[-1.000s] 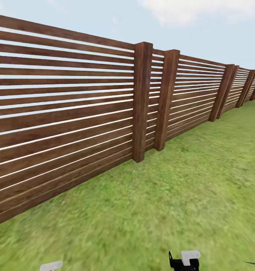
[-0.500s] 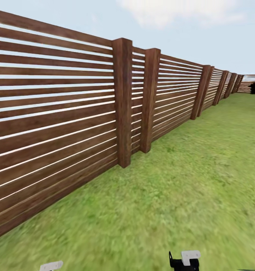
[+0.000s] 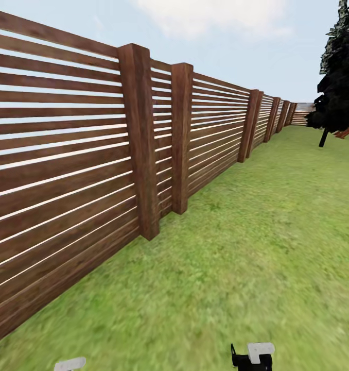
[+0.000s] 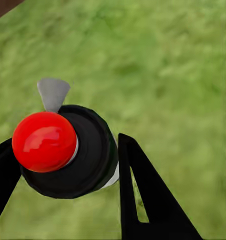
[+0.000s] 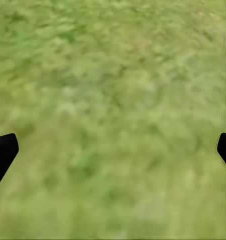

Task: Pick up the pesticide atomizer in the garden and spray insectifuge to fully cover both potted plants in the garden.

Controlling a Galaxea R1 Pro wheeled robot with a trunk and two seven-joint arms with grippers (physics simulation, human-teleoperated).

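In the left wrist view the pesticide atomizer (image 4: 68, 150) is seen from above: a dark round body with a red top and a small grey nozzle. My left gripper (image 4: 66, 141) is shut on it, one black finger (image 4: 143, 195) on each side, over the grass. My right gripper (image 5: 115, 145) is open above bare lawn, with only its two black fingertips (image 5: 4, 150) at the picture's edges. The potted plants and the stone patio are out of view. The garden's lawn (image 3: 277, 226) spreads ahead of me.
A brown horizontal-slat fence (image 3: 61, 170) with thick posts (image 3: 141, 139) runs close along my left and recedes into the distance. A dark tree (image 3: 339, 87) stands far off at the right. White parts of my arms (image 3: 259, 353) show at the head view's bottom edge.
The head view has swung to the right: the fence posts slid leftward in the picture and the dark tree came into view at the right. My arms hold the same pose.
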